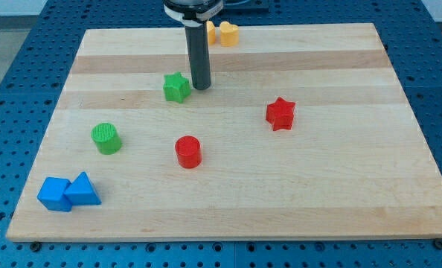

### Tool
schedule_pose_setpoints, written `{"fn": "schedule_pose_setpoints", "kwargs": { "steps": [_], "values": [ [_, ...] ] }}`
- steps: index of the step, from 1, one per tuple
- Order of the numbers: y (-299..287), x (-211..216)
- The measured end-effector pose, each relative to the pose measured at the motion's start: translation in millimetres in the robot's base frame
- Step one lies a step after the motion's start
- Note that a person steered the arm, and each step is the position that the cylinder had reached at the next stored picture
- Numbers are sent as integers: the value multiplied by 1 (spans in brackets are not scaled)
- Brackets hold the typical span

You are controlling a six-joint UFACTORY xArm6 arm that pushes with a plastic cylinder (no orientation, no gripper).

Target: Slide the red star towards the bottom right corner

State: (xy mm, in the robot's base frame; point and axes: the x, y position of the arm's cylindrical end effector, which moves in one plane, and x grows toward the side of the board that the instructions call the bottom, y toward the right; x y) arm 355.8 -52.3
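Note:
The red star [280,113] lies on the wooden board [332,193], right of the middle. My tip [201,87] rests on the board in the upper middle, just right of the green star [176,87] and well to the left and above the red star. A red cylinder [187,152] stands below the tip, left of the red star.
A green cylinder [106,138] stands at the left. Two blue blocks, a cube-like one [54,194] and a triangular one [82,190], touch near the bottom left corner. Two yellow-orange blocks [226,33] sit at the top edge, one partly behind the rod.

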Motion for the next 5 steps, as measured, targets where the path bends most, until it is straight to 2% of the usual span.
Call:
{"fn": "schedule_pose_setpoints", "kwargs": {
  "steps": [2, 5],
  "values": [
    [-2, 2],
    [5, 34]
  ]
}}
